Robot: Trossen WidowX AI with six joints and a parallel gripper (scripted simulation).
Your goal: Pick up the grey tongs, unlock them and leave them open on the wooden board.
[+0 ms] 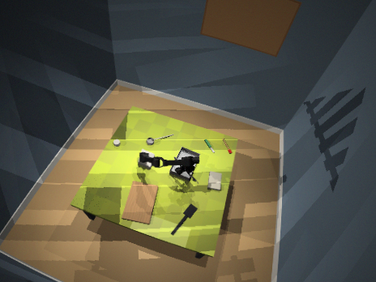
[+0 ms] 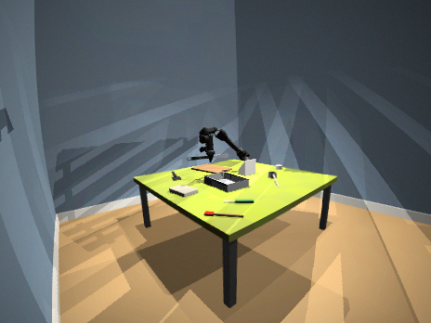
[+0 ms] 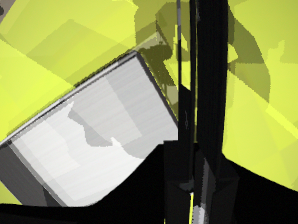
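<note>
The grey tongs are off the roasting tin and held in the air above it, lying nearly level in the exterior view. Their arms lie close together in the wrist view. My gripper is shut on the tongs. In the top view the arm hides much of the tongs and tin. The gravity lock is too small to make out. The wooden board lies flat on the green table, with nothing on it.
A dark turner lies beyond the board. A pale block is near the tin. A green-handled tool, a red-headed brush, a ladle and a small white cylinder lie farther off.
</note>
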